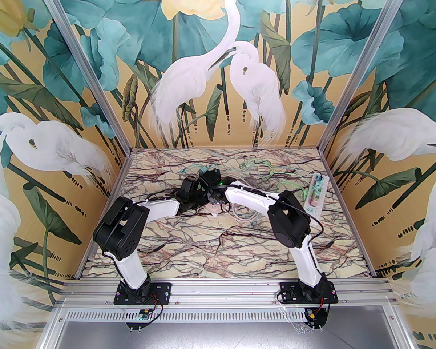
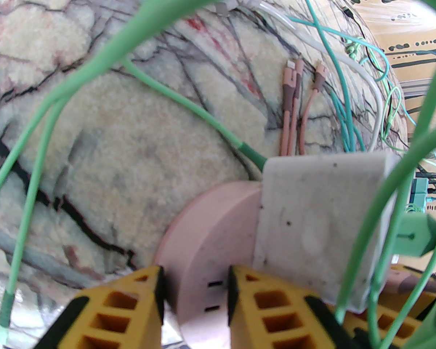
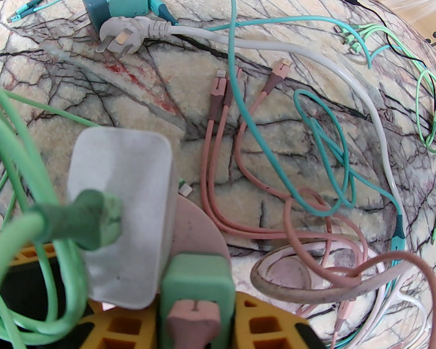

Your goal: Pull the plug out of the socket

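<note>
Where the two arms meet over the middle of the marbled surface (image 1: 239, 238), we see the left arm (image 1: 130, 224) and the right arm (image 1: 287, 220) bent toward each other, their wrists close together. A white power strip (image 1: 318, 191) lies near the right edge of the surface, well apart from them.

Under the wrists sits the pink round socket (image 2: 203, 245), a disc standing on edge in the left wrist view. The left gripper (image 2: 196, 293) has its yellow jaws clamped on the disc's rim, one on each face. A white adapter (image 2: 319, 224) is plugged into the socket, with a green cable (image 2: 189, 104) running out of it and looping across the lens.

Beside the adapter, against the pink disc, is the green plug (image 3: 196, 278), with a pink connector pushed into its back. The right gripper (image 3: 198, 315) has its jaws pressed against the plug's two sides (the yellow at the far left of that view looks like the other gripper's finger). We cannot tell whether the plug's pins are still seated in the socket.

Further out, a pink cable (image 3: 221, 151) splits into three connectors lying flat. A white three-pin plug (image 3: 121, 38) rests on its side, touching a teal charger (image 3: 114, 0).
</note>
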`<control>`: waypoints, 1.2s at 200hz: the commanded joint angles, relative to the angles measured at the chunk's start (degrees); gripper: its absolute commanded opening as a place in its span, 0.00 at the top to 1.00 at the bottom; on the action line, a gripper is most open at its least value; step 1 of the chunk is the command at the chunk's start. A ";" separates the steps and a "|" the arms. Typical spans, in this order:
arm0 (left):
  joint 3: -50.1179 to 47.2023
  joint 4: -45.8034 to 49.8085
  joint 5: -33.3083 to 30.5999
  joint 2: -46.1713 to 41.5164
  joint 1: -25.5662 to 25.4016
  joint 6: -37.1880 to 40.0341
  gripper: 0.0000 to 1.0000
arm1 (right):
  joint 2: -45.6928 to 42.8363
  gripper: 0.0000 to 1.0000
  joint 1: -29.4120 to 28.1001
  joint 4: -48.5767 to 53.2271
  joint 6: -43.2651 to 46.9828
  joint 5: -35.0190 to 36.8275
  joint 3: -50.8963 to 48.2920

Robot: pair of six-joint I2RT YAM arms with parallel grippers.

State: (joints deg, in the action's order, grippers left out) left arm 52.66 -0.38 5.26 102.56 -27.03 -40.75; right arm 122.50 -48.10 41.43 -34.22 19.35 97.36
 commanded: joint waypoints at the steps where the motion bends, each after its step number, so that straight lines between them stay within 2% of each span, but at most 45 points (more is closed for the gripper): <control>1: -2.05 9.52 0.48 5.62 -1.21 0.94 0.67 | -0.03 0.72 -4.73 -3.39 1.80 -8.99 1.86; 44: -2.04 9.70 0.16 5.55 -1.27 1.03 0.67 | -3.83 0.72 -3.05 -5.36 1.79 -8.93 -1.96; 115: -1.94 9.92 0.11 5.55 -1.27 1.03 0.67 | -9.82 0.72 3.18 -13.75 -3.47 -17.61 -12.00; 158: -1.88 9.95 0.21 5.60 -1.27 1.09 0.67 | -8.14 0.73 2.28 -11.47 -2.58 -16.12 -9.54; 203: -1.88 9.74 0.50 5.73 -1.27 1.03 0.67 | -2.39 0.73 -2.52 -3.61 0.76 -8.88 -1.13; 240: -1.82 9.79 0.46 5.82 -1.27 1.03 0.67 | 1.85 0.73 -4.95 0.21 1.61 -6.60 3.93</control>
State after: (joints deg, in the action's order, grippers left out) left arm 53.04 -0.21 5.26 102.85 -27.18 -40.75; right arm 122.19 -47.86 41.78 -34.85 19.03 97.17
